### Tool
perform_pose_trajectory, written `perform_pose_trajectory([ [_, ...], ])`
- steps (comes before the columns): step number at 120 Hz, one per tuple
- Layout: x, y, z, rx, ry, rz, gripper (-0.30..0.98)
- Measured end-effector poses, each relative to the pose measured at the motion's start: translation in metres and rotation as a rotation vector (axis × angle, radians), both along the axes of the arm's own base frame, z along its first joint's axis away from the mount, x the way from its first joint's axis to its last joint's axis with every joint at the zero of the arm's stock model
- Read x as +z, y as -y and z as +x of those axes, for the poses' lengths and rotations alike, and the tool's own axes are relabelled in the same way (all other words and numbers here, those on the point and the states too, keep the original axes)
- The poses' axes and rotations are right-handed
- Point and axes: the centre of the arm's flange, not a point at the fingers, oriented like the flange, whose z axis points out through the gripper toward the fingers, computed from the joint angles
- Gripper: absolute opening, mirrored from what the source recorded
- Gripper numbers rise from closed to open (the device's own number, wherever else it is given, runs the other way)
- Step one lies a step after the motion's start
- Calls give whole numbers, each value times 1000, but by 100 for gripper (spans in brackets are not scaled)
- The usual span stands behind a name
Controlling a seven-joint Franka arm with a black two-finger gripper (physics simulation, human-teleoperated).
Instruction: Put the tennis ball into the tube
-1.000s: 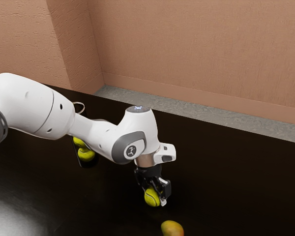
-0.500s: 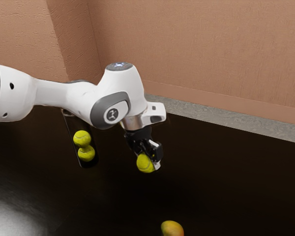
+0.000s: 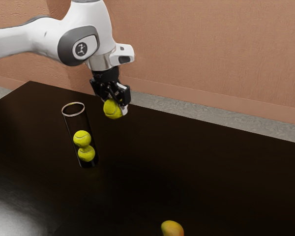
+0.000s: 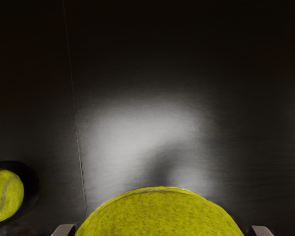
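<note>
The pincer (image 3: 116,104) is clamped on the loose tennis ball (image 3: 111,109), one finger at each side, and holds it up clear of the table (image 3: 196,167). The ball should handle as a light, springy thing, a bit yielding under a squeeze, with felt that ought to resist slipping; it is hardly fragile. The best hold is probably across its widest part, leaving the underside free to enter the tube (image 3: 77,123) first. The finger ends could catch on the rim, so my hand likely needs to centre the ball over the mouth before letting go.

From the exterior view, the upright tube stands below the pincer, toward that view's left, and its see-through wall reveals a lower ball (image 3: 86,153) and an upper ball (image 3: 82,138) stacked inside. A mango (image 3: 172,228) lies well apart from the pincer, toward that view's right. The wrist view looks down instead: it gives the finger ends on opposite sides of the held ball, and the upper ball within the tube's dark round outline.
</note>
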Motion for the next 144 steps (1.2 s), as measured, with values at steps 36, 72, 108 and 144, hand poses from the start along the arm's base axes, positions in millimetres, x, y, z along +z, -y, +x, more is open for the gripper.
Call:
perform_pose_trajectory([
  [36,19,-64,6,83,-17,27,23],
  [72,27,-136,9,143,-30,34,23],
  [108,0,-241,5,267,-83,32,24],
  [144,-6,-221,14,198,-92,34,23],
])
